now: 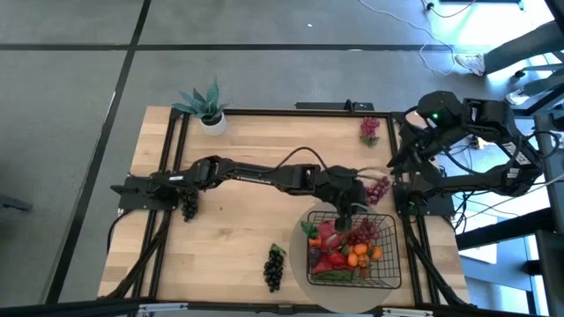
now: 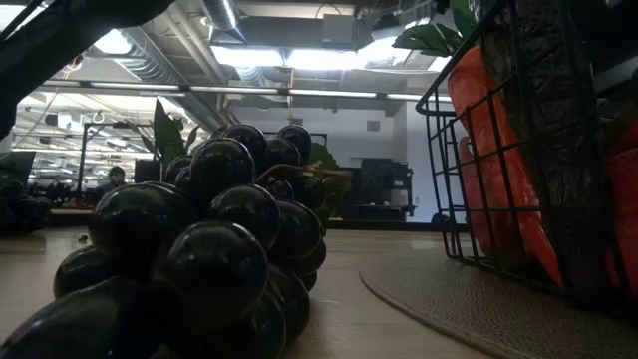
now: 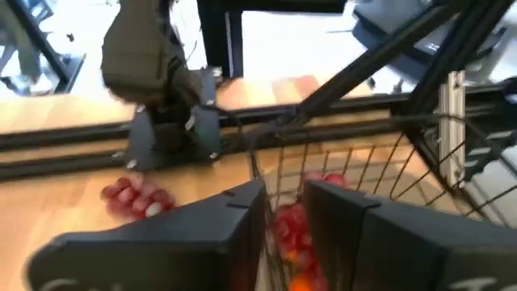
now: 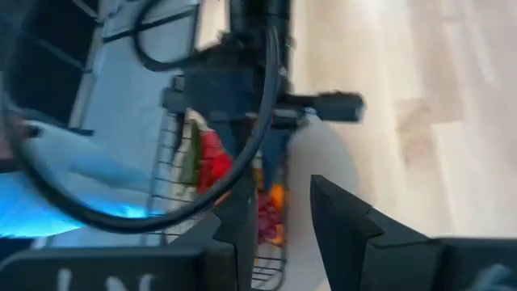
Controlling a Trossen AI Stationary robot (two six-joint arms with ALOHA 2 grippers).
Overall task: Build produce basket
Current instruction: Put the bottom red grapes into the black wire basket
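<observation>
Black wire mesh forms the basket point(image 1: 388, 275), which sits on a round beige mat point(image 1: 300, 283) at the near right of the wooden table point(image 1: 247, 238). Inside it lies a heap of produce point(image 1: 345, 248) — red pieces, orange tangerines point(image 1: 357, 256) and some green. The left arm reaches across the table from the left edge, and the left gripper point(image 1: 351, 210) hangs over the basket's far rim; in the left wrist view its two dark fingers point(image 3: 242, 234) stand a narrow gap apart, with red fruit and the wire rim showing between them and nothing clamped in that gap. A bunch of red grapes point(image 1: 377, 188) lies on the wood just beside the basket's far right corner, outside the mesh. A purple-pink bunch point(image 1: 369, 129) lies near the far right edge, a dark bunch point(image 1: 189, 205) lies beside the left arm's base, and another dark bunch point(image 1: 275, 267) rests just left of the mat — this one fills the foreground of the low view point(image 2: 209, 259). A spiky green potted plant point(image 1: 209, 107) stands at the far left corner. The right arm waits folded at the right edge of the table; the right gripper point(image 4: 283, 218) is held with its fingers apart and empty, looking toward the basket and the left arm.
</observation>
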